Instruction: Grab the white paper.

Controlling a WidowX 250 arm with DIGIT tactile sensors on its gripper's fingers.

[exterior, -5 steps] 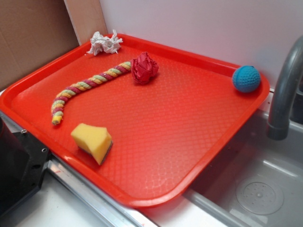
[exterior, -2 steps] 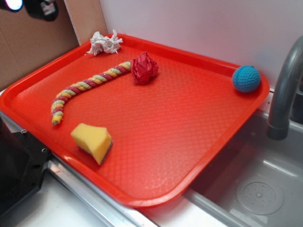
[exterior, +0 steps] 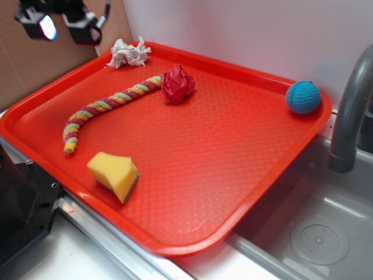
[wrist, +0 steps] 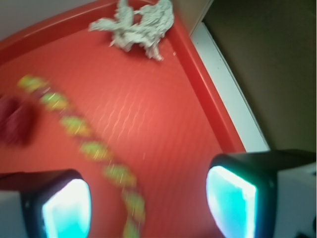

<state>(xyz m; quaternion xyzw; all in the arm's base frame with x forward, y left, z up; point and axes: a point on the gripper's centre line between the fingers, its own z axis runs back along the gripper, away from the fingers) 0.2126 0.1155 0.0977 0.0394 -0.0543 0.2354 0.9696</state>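
Note:
The white paper (exterior: 129,53) is a crumpled wad lying in the far left corner of the red tray (exterior: 233,140). In the wrist view the white paper (wrist: 136,25) shows at the top, against the tray's rim. My gripper (exterior: 63,26) hangs high at the upper left, to the left of the paper and well above the tray. Its jaws stand wide apart with nothing between them, and the gripper (wrist: 148,203) looks down on bare tray and the blurred rope.
On the tray lie a striped rope (exterior: 105,108), a crumpled red paper ball (exterior: 178,84), a yellow sponge (exterior: 113,174) and a blue ball (exterior: 303,97). A grey faucet (exterior: 349,111) and a sink (exterior: 315,233) are at the right. Brown cardboard (exterior: 41,64) stands at the left.
My gripper has come into view at the upper left and moved down and to the right, closer to the white paper. The objects on the tray have not moved.

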